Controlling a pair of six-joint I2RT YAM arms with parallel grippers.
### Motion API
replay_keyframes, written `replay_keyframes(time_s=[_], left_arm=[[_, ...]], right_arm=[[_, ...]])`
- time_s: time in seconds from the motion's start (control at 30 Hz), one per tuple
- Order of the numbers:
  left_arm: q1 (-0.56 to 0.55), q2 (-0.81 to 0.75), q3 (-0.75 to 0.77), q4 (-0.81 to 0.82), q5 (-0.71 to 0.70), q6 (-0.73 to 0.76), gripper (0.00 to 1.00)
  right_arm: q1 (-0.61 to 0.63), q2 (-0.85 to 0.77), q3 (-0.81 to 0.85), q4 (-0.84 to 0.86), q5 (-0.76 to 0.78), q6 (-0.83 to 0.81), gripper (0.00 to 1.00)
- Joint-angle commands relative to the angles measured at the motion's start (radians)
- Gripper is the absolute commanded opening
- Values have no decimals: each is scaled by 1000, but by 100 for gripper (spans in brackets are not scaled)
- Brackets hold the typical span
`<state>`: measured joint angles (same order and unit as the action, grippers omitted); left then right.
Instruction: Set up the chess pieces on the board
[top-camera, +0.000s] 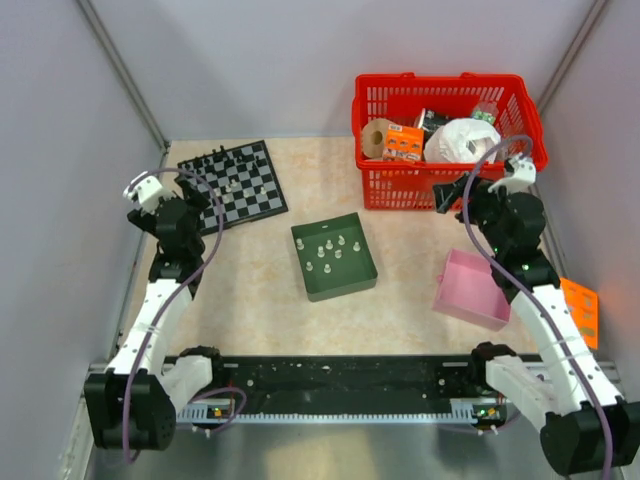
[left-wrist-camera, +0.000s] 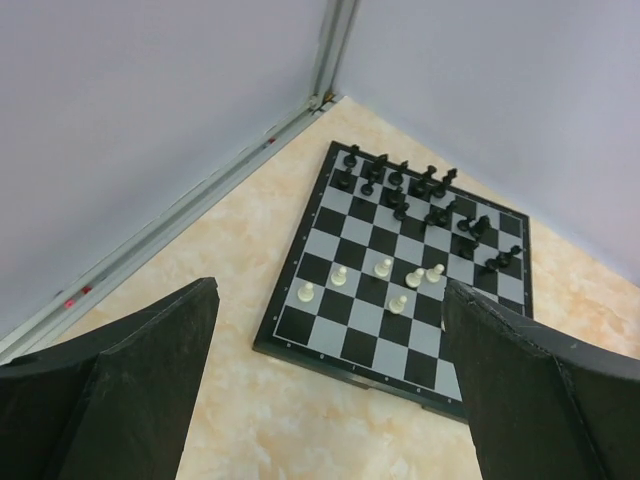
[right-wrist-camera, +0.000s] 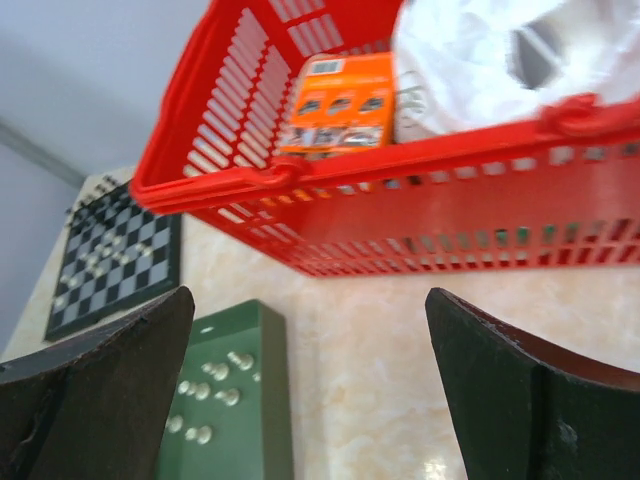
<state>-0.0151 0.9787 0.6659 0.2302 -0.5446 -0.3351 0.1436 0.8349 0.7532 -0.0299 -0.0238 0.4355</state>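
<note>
Left gripper (left-wrist-camera: 330, 292), open and empty, hung over the chessboard (left-wrist-camera: 365, 345) at upper left of the top view; right gripper (right-wrist-camera: 310, 296), likewise empty, faced the red basket (right-wrist-camera: 420, 232); whitish pieces (top-camera: 328, 244) lay in the green tray (top-camera: 340, 288), centre; recommended: descend vertically on one piece, clear of neighbours.

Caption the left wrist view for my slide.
Open left gripper facing the chessboard: black pieces at far end, white pieces mid-board.

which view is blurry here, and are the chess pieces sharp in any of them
right wrist: soft all over, the basket rim smeared and the pieces in the tray just pale blobs; left wrist: sharp, the board and the pieces on it crisp; top external: even light, no glare, but the pieces are tiny specks
</note>
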Motion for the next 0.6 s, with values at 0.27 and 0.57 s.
replay_keyframes(time_s=[0.27, 0.57], left_arm=[[82, 67, 248, -377, -4, -205, 99], [211, 156, 322, -454, 192, -251, 99]], right_arm=[[379, 534, 602, -267, -94, -130, 99], [525, 923, 1050, -389, -54, -175, 95]])
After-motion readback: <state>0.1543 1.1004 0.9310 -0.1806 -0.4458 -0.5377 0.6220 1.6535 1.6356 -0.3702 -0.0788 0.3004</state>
